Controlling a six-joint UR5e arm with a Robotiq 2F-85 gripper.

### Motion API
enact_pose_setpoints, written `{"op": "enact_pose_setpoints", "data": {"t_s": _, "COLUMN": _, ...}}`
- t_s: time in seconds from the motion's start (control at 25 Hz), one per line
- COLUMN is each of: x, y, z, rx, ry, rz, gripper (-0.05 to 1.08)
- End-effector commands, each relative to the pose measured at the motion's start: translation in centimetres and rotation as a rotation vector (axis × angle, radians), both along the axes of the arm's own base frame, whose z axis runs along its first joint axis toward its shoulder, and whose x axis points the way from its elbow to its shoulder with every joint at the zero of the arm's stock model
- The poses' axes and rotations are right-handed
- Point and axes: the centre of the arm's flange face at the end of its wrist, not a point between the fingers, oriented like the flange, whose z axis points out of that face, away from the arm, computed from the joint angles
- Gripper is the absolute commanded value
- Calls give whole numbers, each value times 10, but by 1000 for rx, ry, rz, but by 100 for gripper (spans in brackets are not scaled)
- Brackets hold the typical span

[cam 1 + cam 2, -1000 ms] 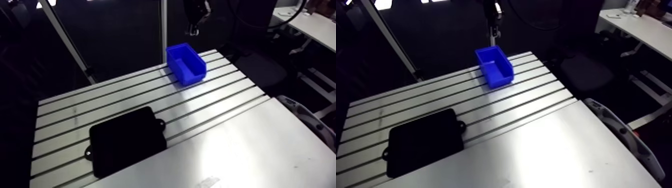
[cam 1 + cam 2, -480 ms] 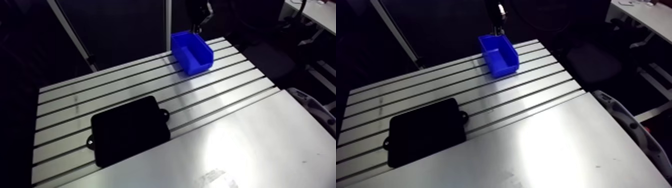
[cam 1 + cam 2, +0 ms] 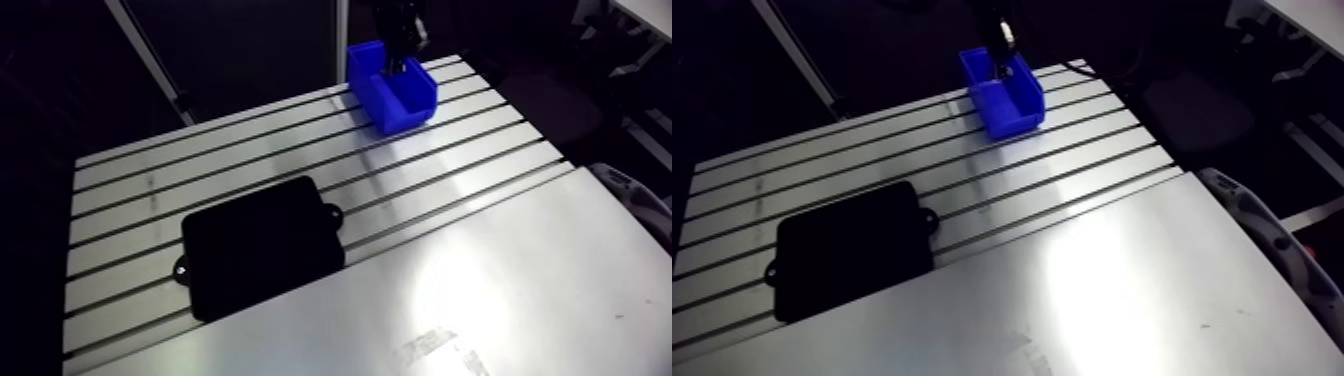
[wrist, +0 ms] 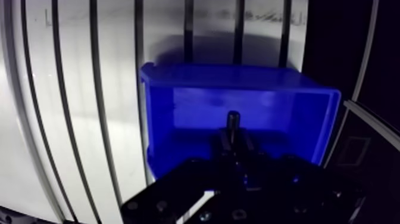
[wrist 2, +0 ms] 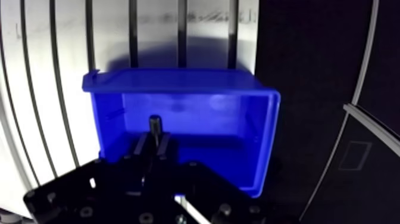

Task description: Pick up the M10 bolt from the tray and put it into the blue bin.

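The blue bin (image 4: 238,113) stands at the table's far edge, open side up. My gripper (image 4: 234,146) hangs just above it, over the bin's inside. It is shut on the M10 bolt (image 4: 233,121), a dark short rod that sticks out past the fingertips toward the bin's floor. In the arm view the gripper (image 3: 401,55) comes down onto the bin (image 3: 395,95). The black tray (image 3: 262,245) lies flat near the table's left front, well away from the gripper; I see nothing on it.
The table (image 3: 480,160) has long dark slots running across it, and a smooth plate (image 3: 480,290) covers its near right part. The bin stands close to the table's far edge, with dark room beyond.
The gripper has come down from above and behind the bin to just over its opening, still holding the bolt. The arm view has shifted with the arm. Tray and bin have not moved.
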Motion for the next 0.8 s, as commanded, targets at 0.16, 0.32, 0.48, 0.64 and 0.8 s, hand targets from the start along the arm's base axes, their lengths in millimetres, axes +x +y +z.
{"op": "enact_pose_setpoints", "data": {"t_s": 0.16, "x": -1, "y": 3, "z": -31, "rx": 2, "ry": -30, "rz": -10, "gripper": 102}}
{"op": "enact_pose_setpoints", "data": {"t_s": 0.32, "x": -6, "y": 5, "z": -39, "rx": 20, "ry": -3, "rz": -11, "gripper": 102}}
{"op": "enact_pose_setpoints", "data": {"t_s": 0.48, "x": -7, "y": 5, "z": -47, "rx": 16, "ry": -13, "rz": -11, "gripper": 102}}
{"op": "enact_pose_setpoints", "data": {"t_s": 0.64, "x": -7, "y": 6, "z": -57, "rx": 11, "ry": -25, "rz": -13, "gripper": 101}}
{"op": "enact_pose_setpoints", "data": {"t_s": 0.8, "x": -6, "y": 6, "z": -56, "rx": 12, "ry": -23, "rz": -13, "gripper": 98}}
